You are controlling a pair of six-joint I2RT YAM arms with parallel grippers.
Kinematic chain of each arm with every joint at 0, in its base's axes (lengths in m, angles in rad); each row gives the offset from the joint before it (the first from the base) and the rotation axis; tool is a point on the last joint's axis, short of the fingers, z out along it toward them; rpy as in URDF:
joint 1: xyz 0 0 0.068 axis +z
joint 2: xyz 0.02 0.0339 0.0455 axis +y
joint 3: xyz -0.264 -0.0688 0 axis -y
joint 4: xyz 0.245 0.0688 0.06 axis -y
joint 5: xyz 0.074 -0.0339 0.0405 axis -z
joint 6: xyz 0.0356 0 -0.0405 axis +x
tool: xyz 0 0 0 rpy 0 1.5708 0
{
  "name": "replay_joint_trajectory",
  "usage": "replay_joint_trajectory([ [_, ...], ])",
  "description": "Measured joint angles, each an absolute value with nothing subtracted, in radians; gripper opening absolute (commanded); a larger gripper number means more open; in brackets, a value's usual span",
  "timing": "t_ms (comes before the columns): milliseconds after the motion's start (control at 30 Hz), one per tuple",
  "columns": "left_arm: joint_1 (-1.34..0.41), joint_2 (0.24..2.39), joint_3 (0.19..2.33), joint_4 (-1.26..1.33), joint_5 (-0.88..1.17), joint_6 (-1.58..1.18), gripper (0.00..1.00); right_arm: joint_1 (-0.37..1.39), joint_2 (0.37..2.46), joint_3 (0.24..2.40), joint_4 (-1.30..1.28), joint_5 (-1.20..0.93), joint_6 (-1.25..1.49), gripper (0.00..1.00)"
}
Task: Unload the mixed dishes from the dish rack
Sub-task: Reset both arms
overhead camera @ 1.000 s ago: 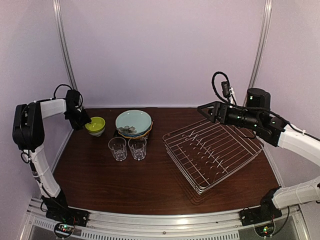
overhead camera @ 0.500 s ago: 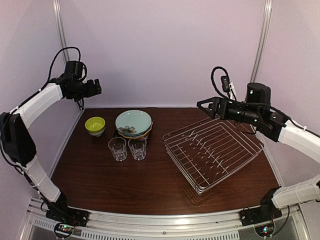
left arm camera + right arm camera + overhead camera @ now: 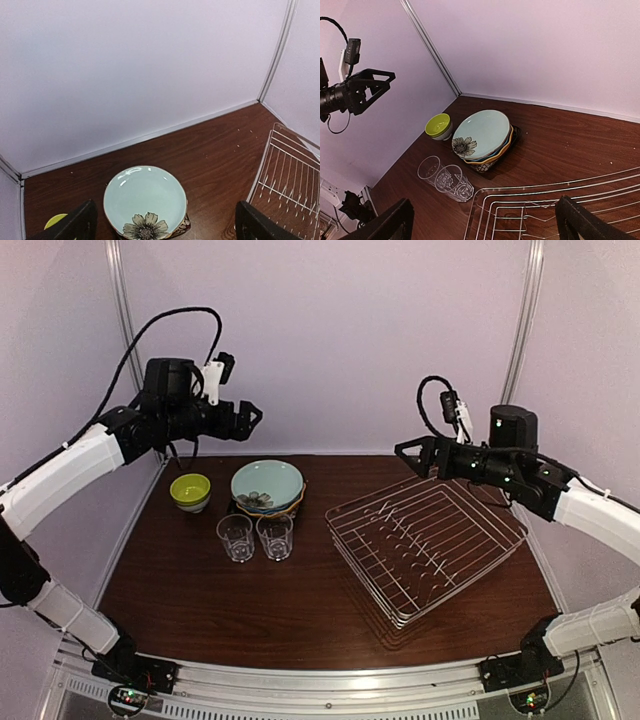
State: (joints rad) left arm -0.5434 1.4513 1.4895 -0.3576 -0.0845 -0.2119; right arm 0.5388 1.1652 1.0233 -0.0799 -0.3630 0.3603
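Dark brown wood, that's the table [image 3: 250, 610], and everything is spread across it. Biggest piece first: the silver wire dish rack [image 3: 425, 545] fills the right half, turned at an angle, one corner pointing at the near edge and its rows of upright prongs plain to see.

Over to the back edge, left of centre, sits the plate stack. The pale teal plate [image 3: 267, 483] with a flower on it lies on top, orange and blue rims peek out underneath, and a black patterned square plate [image 3: 487, 165] is at the bottom. The stack stands close to the rack.

Just in front of the stack, two clear glasses [image 3: 235, 537] stand upright, side by side. Left of the stack, toward the back left corner, is the yellow-green bowl [image 3: 190, 490], near the plates but not touching.

The left gripper [image 3: 250, 418] hangs high above the back left of the table, fingers spread wide, nothing in them. The right gripper [image 3: 408, 452] hovers over the rack's back corner, fingers also spread wide, empty.
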Motion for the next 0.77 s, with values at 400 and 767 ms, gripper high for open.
replay_joint_trajectory([
  [400,-0.671,1.477,1.242,-0.255,-0.056,-0.22,0.97,0.538,1.222,0.868,0.033,-0.335,0.344,1.0],
  [767,-0.676,1.483,1.148,-0.188,-0.105,-0.298,0.97,0.538,1.262,0.745,0.17,-0.335,0.374,1.0],
])
